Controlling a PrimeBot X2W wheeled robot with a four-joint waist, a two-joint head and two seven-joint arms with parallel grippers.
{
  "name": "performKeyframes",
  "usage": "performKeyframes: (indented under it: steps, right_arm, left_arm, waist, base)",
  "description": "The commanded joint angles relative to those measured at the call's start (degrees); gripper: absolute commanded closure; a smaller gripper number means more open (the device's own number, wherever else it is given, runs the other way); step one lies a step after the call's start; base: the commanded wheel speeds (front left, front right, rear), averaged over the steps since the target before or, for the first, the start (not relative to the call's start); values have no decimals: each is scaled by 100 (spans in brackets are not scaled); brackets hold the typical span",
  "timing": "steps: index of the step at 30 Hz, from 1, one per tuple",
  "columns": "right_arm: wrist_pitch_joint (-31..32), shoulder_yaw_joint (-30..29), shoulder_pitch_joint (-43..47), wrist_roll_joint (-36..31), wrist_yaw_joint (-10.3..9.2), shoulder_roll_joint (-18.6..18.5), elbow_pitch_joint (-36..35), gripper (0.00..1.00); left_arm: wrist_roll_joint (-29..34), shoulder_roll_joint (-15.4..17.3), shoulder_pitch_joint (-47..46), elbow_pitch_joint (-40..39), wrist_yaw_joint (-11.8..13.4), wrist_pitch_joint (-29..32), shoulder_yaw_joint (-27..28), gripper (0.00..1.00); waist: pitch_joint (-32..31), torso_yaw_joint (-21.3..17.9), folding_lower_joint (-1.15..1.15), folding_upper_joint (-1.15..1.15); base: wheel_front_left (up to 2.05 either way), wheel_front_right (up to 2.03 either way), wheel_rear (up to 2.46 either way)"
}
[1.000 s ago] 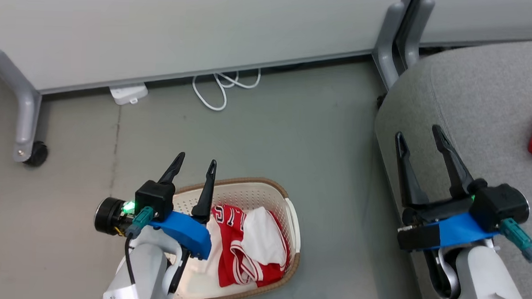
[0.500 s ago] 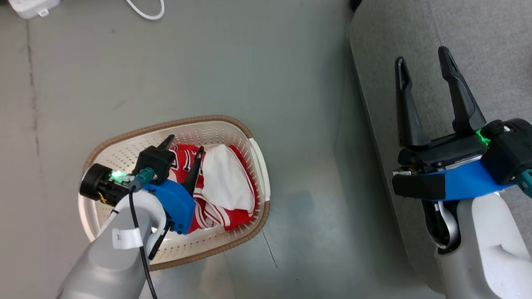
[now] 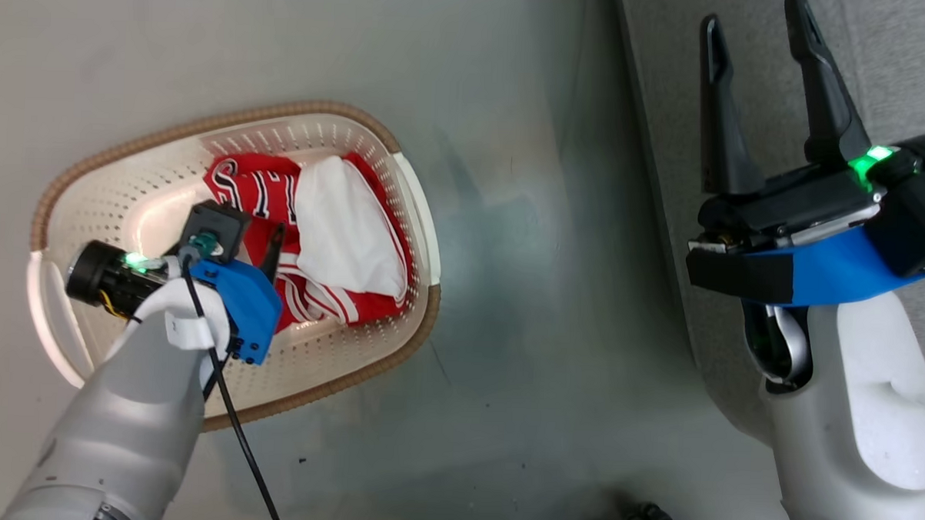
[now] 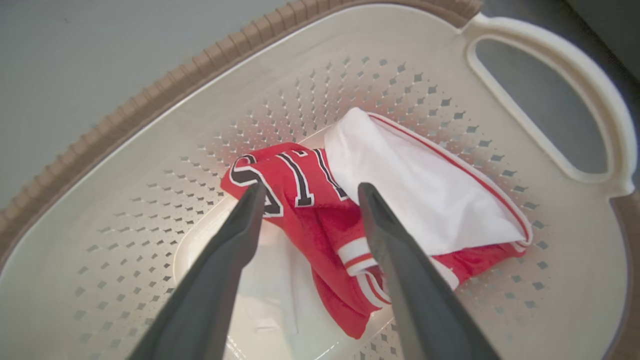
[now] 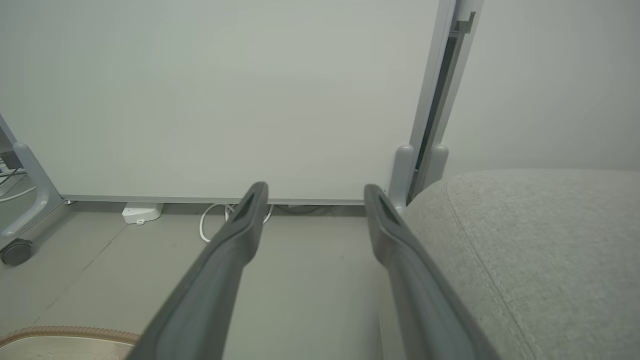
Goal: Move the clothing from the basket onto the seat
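Observation:
The cream basket [image 3: 229,117] stands on the floor at the left. The clothing [image 3: 340,233], a red garment with a white panel and black-and-white lettering, lies crumpled inside it. My left gripper [image 3: 255,236] reaches down into the basket, open. In the left wrist view, the left gripper [image 4: 312,189] has its fingers on either side of the lettered red fold of the clothing [image 4: 425,200], inside the basket [image 4: 150,115]; contact is unclear. My right gripper [image 3: 752,12] hangs open and empty over the edge of the grey seat [image 3: 900,60]. The right gripper [image 5: 315,189] points at the wall beside the seat [image 5: 550,240].
Grey floor [image 3: 507,292] separates basket and seat. In the right wrist view a pale partition wall [image 5: 225,100] on a metal post [image 5: 425,150] stands ahead. A white cable [image 5: 210,222], a white adapter [image 5: 141,212] and a caster wheel [image 5: 15,250] lie at its foot.
The head camera has tilted down, shifting the whole picture. My left gripper has dropped from above the basket's rim down inside it, onto the garment. The right gripper stays open by the seat.

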Motion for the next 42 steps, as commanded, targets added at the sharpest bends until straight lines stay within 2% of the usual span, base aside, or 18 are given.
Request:
performKeyframes:
  steps: [1, 17, 25, 26, 27, 28, 29, 36, 42]
  right_arm:
    - [-3, 10, -133, 22, 1, 30, -42, 0]
    - [-3, 60, -560, 145, 1, 30, -261, 0]
    - [-3, 71, -653, 184, 1, 30, -286, 0]
    - [-3, 70, -649, 188, 1, 30, -287, 0]
    - [-3, 66, -641, 195, 1, 30, -285, 0]
    - [-3, 59, -635, 197, 1, 30, -275, 0]
    - [-3, 54, -636, 198, 1, 30, -264, 0]
    - [-2, 16, -644, 155, 1, 30, -193, 0]
    - [-3, -37, -537, 64, 1, 28, -124, 0]
  left_arm:
    - [-2, 37, -128, 29, -3, 44, -21, 0]
    - [-6, 215, -760, 310, 89, 572, -216, 0]
    - [-95, 248, -978, 332, 136, 590, -233, 0]
    - [-97, 246, -990, 334, 132, 599, -234, 5]
    - [-102, 245, -1000, 337, 129, 604, -245, 59]
    - [-108, 236, -1006, 338, 126, 605, -257, 92]
    - [-112, 227, -1008, 338, 121, 601, -269, 100]
    - [-154, 141, -985, 344, 79, 564, -341, 100]
    - [-255, -84, -892, 344, 31, 401, -411, 100]
  waist:
    - [211, -50, -1, 0]
    - [1224, -120, -1, 0]
    - [1491, -148, -1, 0]
    - [1505, -153, -1, 0]
    - [1512, -154, -1, 0]
    - [1514, -152, -1, 0]
    - [1514, -149, -1, 0]
    - [1429, -94, -1, 0]
    - [1214, 73, -1, 0]
  base:
    - [0, 0, 0]
    - [0, 0, 0]
    - [0, 0, 0]
    - [0, 0, 0]
    - [0, 0, 0]
    - [0, 0, 0]
    - [0, 0, 0]
    - [0, 0, 0]
    - [0, 0, 0]
